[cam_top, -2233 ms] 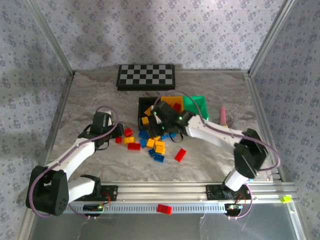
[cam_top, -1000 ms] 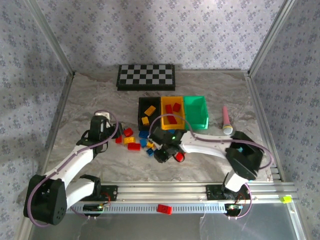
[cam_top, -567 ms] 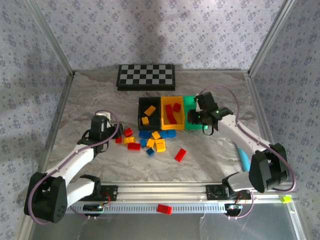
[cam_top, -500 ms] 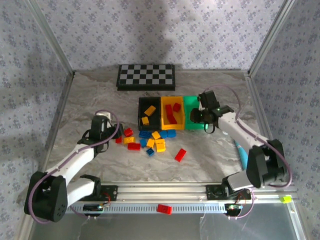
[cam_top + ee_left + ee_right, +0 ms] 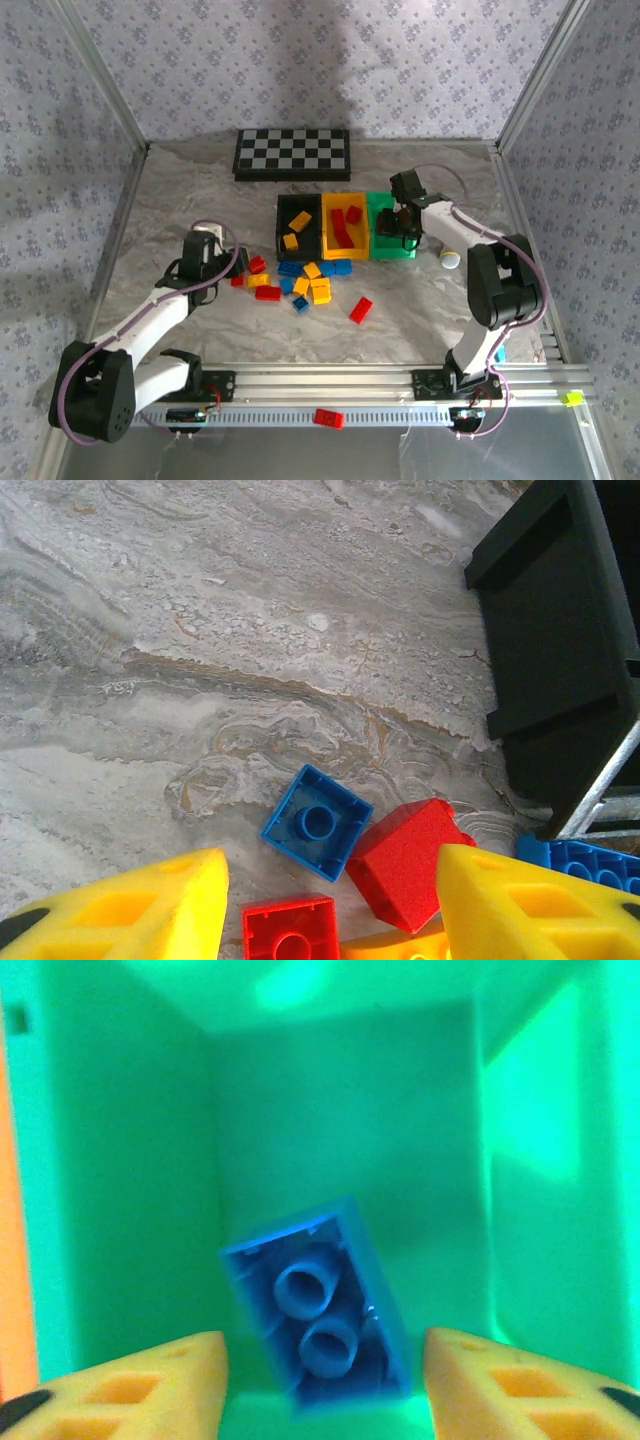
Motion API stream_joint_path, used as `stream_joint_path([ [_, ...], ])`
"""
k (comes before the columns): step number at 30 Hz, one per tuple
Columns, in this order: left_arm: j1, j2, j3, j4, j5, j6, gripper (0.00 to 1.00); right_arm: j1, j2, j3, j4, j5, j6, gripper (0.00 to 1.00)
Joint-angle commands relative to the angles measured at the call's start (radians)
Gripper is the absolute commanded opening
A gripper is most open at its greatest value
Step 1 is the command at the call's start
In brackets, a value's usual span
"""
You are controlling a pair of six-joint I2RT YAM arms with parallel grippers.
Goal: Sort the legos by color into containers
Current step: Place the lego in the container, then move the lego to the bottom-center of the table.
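Right wrist view: hovers, right gripper [image 5: 320, 1385] spread wide, over the green bin [image 5: 340, 1110] to leave a blue brick [image 5: 322, 1310], seemingly loose and hollow-side up, on its floor; hangs, left gripper [image 5: 330, 910] also spread, above unsorted legos [image 5: 410, 865].

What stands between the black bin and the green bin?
The yellow bin, holding red bricks, sits between the black bin and the green bin; the top external view shows it.

Right end effector [image 5: 405, 224] now over green bin [image 5: 379, 212] (blue brick [image 5: 320, 1305] inside)
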Motion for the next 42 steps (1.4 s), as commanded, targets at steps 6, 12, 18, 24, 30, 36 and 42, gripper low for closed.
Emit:
stream_joint_path([
  [6,-0.018,0.012,0.014,0.028,0.021,0.018,0.57,0.165,-0.174,-0.078,-0.094,0.054,-0.034,0.61],
  [12,-0.037,0.046,0.031,0.032,0.015,0.020,0.57,0.358,-0.388,-0.249,-0.207,0.055,0.166,0.66],
  [18,-0.067,0.079,0.051,0.042,0.007,0.026,0.57,0.526,-0.426,-0.381,-0.233,0.094,0.427,0.69],
  [24,-0.077,0.081,0.056,0.037,-0.001,0.030,0.57,0.583,-0.378,-0.433,-0.168,0.126,0.534,0.69],
  [30,-0.089,0.075,0.061,0.028,-0.015,0.038,0.57,0.596,-0.287,-0.453,-0.005,0.070,0.609,0.69],
  [36,-0.095,0.076,0.062,0.023,-0.019,0.040,0.57,0.603,-0.167,-0.423,0.018,0.092,0.605,0.66],
  [42,-0.100,0.076,0.062,0.022,-0.023,0.041,0.57,0.611,-0.083,-0.368,0.018,0.098,0.580,0.64],
])
